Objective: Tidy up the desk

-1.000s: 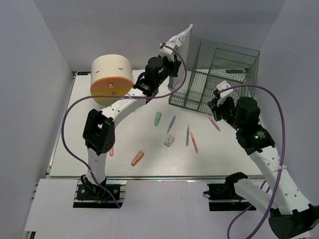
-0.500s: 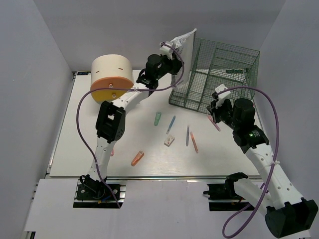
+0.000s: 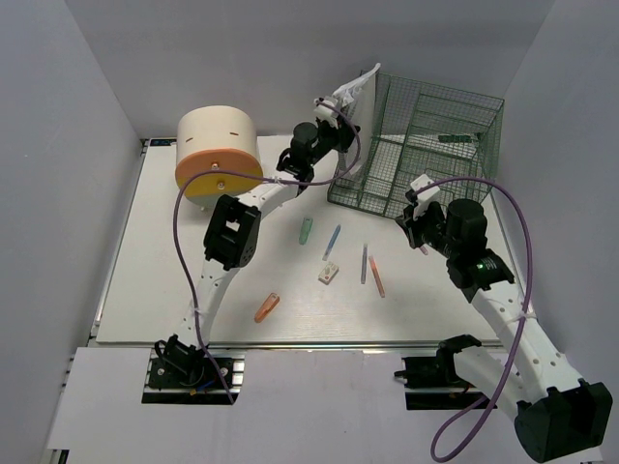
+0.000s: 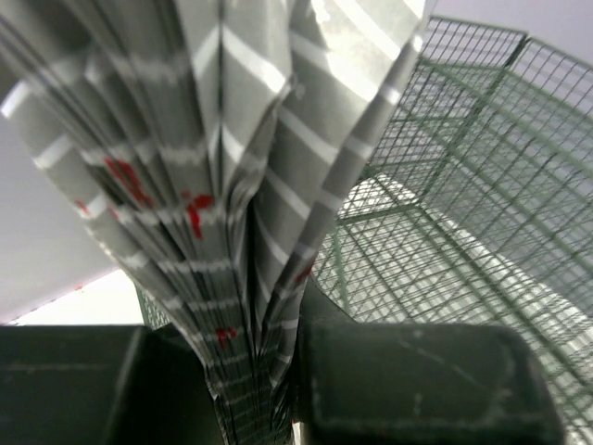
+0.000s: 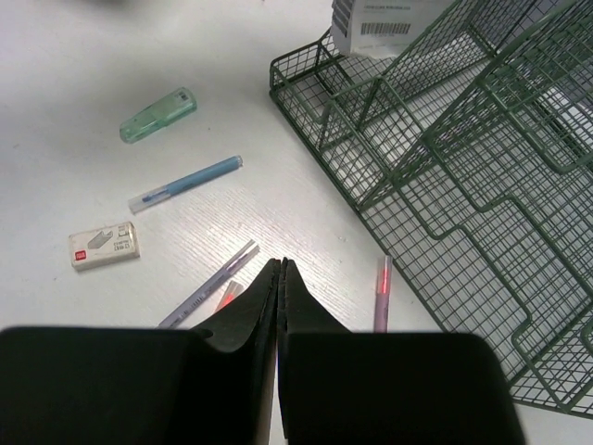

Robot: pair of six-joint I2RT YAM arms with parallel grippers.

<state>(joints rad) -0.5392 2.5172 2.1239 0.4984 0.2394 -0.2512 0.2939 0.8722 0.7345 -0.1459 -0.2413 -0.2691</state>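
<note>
Grey walls close round the desk [image 3: 155,253], a broad white tabletop that fills the middle of the overhead view, with a metal rail along its near edge where both arm bases are bolted. At its far side stand one green wire rack [image 3: 418,145] on the right and one cream-and-orange round drawer box [image 3: 217,150] on the left.

Loose on the white surface lie four pens: one blue pen [image 5: 185,184], one lilac pen [image 5: 209,282], one red pen [image 3: 376,281] and one pink pen [image 5: 381,295], the last just beside the rack's front edge. There is also one green capped marker [image 5: 157,115], one white eraser [image 5: 105,245] and one orange capped marker [image 3: 267,307]. One white barcoded bag hangs at the rack's left end.

The left arm stretches far forward and upward, and the left gripper [image 3: 338,106] is raised at the rack's left end, with its jaws clamped on that bag, whose striped top fans upward.

The right arm bends inward over the desk's right half. The right gripper [image 5: 281,271] hangs above the pens with its jaws pressed together, holding nothing.
</note>
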